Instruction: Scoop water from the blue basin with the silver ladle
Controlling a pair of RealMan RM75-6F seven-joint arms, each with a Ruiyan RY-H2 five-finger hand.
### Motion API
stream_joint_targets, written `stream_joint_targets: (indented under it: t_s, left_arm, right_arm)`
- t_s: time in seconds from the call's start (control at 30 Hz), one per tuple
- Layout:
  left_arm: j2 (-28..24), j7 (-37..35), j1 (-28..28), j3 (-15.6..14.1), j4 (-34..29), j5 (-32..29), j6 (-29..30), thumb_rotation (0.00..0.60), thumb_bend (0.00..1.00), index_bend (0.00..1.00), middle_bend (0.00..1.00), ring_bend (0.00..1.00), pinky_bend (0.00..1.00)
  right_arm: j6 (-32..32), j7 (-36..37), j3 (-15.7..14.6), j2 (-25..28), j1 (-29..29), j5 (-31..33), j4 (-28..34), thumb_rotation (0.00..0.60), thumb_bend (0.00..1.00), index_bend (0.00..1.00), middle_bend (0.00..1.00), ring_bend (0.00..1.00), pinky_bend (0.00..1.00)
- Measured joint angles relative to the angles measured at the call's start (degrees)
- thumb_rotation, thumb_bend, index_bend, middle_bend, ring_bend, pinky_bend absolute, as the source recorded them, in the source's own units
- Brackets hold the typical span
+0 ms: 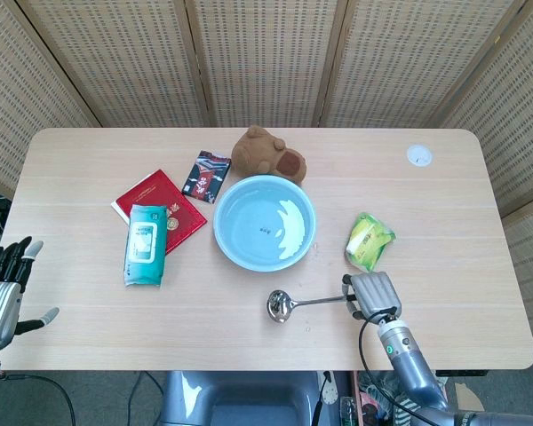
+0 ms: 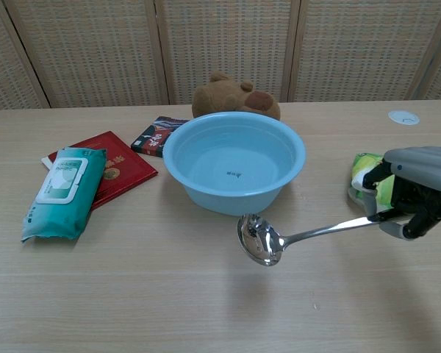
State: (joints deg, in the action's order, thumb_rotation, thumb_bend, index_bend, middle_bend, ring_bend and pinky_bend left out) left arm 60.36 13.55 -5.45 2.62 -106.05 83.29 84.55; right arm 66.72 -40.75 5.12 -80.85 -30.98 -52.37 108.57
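Note:
The blue basin (image 1: 227, 232) (image 2: 206, 195) holds water at the middle of the table. My right hand (image 1: 371, 293) (image 2: 415, 190) grips the handle end of the silver ladle (image 1: 293, 303) (image 2: 279, 239), near the front right. The ladle hangs in the air above the table, its bowl pointing left and lying in front of the basin, outside it. My left hand (image 1: 2, 286) shows only in the head view, off the table's left edge, fingers spread and holding nothing.
A brown plush toy (image 1: 266, 155) sits behind the basin. A teal wipes pack (image 1: 146, 244) lies on a red booklet (image 1: 160, 206) at the left, beside a small dark packet (image 1: 208, 175). A green-yellow pouch (image 1: 369, 241) lies right of the basin. A white disc (image 1: 418, 156) is far right.

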Motion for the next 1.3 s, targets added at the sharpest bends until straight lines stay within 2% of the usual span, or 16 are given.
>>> stream_joint_targets:
  t_s: [0.3,0.43,0.57,0.73,0.87,1.3]
  left_arm:
    - [-0.06,-0.5,-0.57,0.58,0.48,-1.49,-1.04,0.6,0.0,0.0,0.0,0.0,0.0]
    - [-0.04,-0.71,-1.06,1.07,0.77,-2.91,-1.99,0.6,0.0,0.0,0.0,0.0,0.0]
    - [0.06,-0.71,-1.62,1.66,1.01,-4.21,-2.73,0.6,0.0,0.0,0.0,0.0,0.0]
    - [0.16,-0.72,-1.94,2.06,1.25,-5.35,-3.21,0.6,0.0,0.0,0.0,0.0,0.0]
    - [0.28,-0.78,-2.36,2.65,1.7,-7.29,-3.99,0.6,0.0,0.0,0.0,0.0,0.0]
    - [1.28,0.91,-3.62,3.79,2.93,-11.14,-5.48,0.6,0.0,0.0,0.0,0.0,0.0]
  right_arm:
    - [2.73,-7.7,4.72,3.2,-4.66,3.88,6.54,0.6,0.96,0.68,0.92,0.85,1.0]
    - [4.56,-13.06,8.85,2.99,-9.1,9.55,7.09,0.6,0.96,0.68,0.92,0.85,1.0]
    - [6.06,-18.62,13.05,1.22,-15.04,17.31,4.4,0.6,0.96,0.68,0.92,0.85,1.0]
    - [7.28,-24.19,16.74,-2.56,-22.86,25.02,-3.43,0.6,0.96,0.68,0.92,0.85,1.0]
    - [7.31,-26.79,17.13,-5.89,-26.51,26.18,-10.77,0.6,0.96,0.68,0.93,0.85,1.0]
    - [4.1,-29.5,12.24,-18.5,-33.38,20.7,-38.66,0.6,0.96,0.69,0.93,0.85,1.0]
